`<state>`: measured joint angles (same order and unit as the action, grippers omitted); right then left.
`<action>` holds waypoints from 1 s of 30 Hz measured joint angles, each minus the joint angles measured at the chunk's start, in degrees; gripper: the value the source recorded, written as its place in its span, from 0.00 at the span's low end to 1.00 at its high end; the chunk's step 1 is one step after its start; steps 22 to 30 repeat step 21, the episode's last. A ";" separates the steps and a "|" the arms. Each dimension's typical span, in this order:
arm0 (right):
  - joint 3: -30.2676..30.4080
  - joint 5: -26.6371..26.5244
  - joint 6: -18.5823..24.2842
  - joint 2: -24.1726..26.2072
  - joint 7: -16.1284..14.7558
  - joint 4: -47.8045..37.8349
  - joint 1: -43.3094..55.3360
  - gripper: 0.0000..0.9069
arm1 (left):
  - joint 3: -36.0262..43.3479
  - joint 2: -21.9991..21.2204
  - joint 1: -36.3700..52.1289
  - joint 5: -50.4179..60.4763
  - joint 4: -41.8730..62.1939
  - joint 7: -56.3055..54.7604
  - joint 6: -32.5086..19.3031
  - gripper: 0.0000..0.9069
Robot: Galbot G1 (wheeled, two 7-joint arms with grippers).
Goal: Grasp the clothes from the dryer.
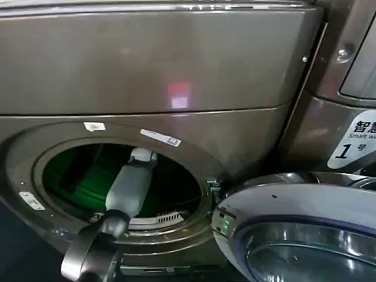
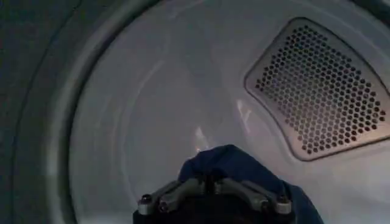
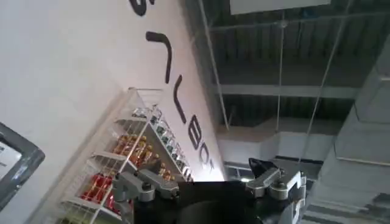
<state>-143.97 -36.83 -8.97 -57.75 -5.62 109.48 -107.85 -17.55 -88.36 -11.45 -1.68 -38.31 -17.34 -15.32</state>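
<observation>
Reaching through the round porthole of the dryer (image 1: pixel 176 76), the left arm (image 1: pixel 126 188) runs from the lower edge of the head view up into the green-lit drum, its far end lost in the dark inside. In the left wrist view the left hand (image 2: pixel 213 204) sits low in the drum with its linkages spread to either side, and the clothes (image 2: pixel 234 167), a dark navy-blue bundle, bulge up right between and beyond them; the fingertips themselves are hidden under the fabric, so I cannot tell whether they are clamped on it or merely pressed against it. Around the bundle rises the pale, smooth drum wall (image 2: pixel 152 103), and off to one side is a perforated vent panel (image 2: pixel 320 91) set into the back of the drum. Outside, the silver-rimmed glass door (image 1: pixel 299 235) hangs swung open at the robot's right of the porthole, and a white "1" sticker (image 1: pixel 355 144) shows on the bronze front beyond it. The right hand (image 3: pixel 213 185) is held well away from the machine, its fingers apart, pointing toward a white wall with dark lettering and a wire shelf rack (image 3: pixel 131 161) of goods
</observation>
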 measured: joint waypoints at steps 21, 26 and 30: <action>-1.11 1.69 -0.90 0.23 -0.92 0.04 -0.01 1.00 | -0.57 -0.58 0.24 0.80 1.20 -0.80 -1.00 0.00; -1.11 1.69 -0.90 0.23 -0.92 0.04 -0.01 1.00 | -0.57 -0.58 0.24 0.80 1.20 -0.80 -1.00 0.00; -1.11 1.69 -0.90 0.23 -0.92 0.04 -0.01 1.00 | -0.57 -0.58 0.24 0.80 1.20 -0.80 -1.00 0.00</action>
